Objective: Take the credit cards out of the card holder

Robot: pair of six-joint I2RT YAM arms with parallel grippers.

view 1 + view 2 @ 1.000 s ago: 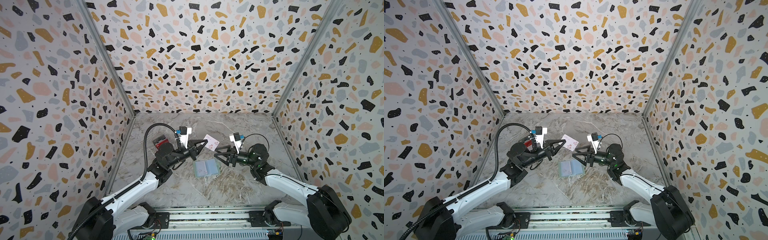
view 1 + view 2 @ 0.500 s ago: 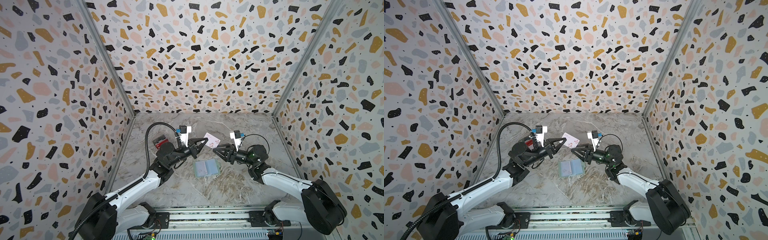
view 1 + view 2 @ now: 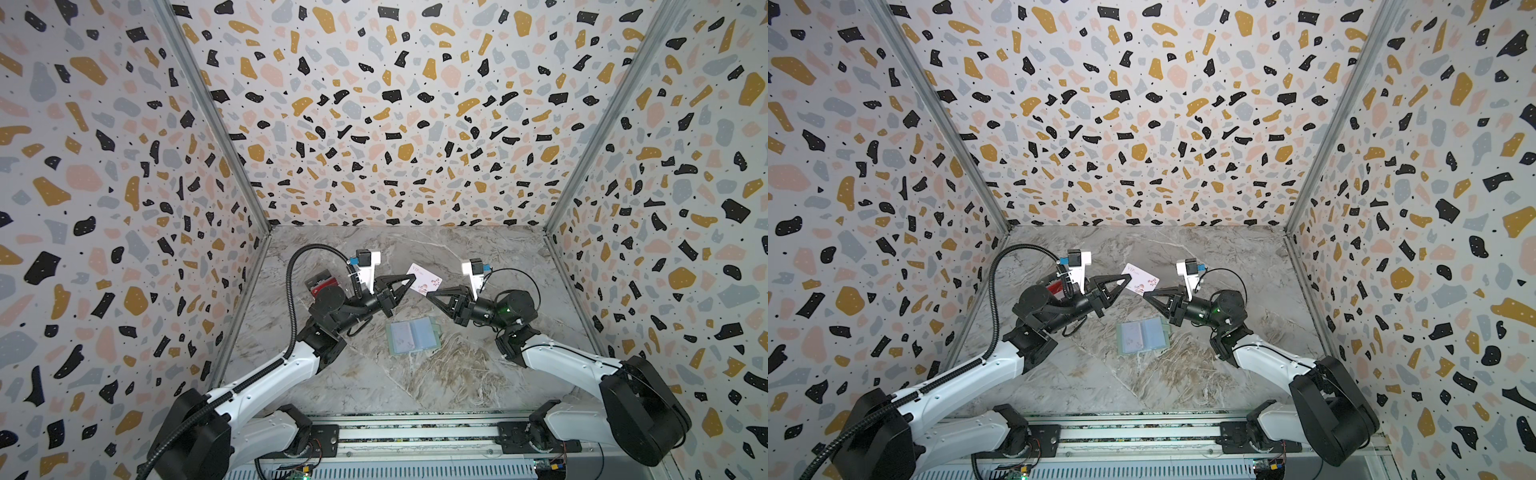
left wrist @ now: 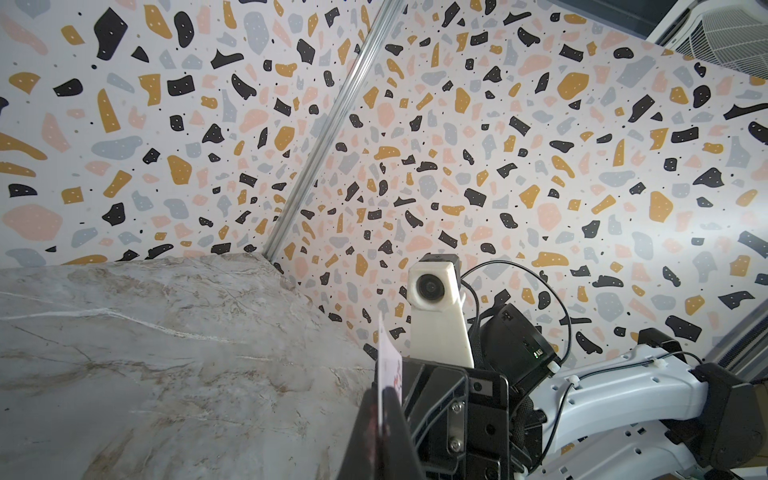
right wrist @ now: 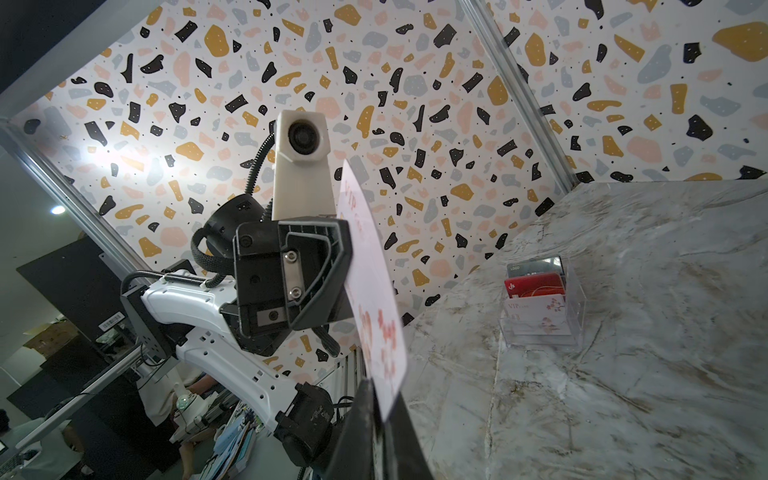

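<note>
Right pincer (image 5: 381, 409) (base cropped) on card (image 5: 370, 266)

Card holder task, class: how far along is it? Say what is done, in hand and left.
Done: the card holder lies open, and the flowered card is out of it. In hand: the left gripper and right gripper both pinch that card in the air. Left: setting it down; one sleeve seems to show a flowered print, perhaps another card.
</note>
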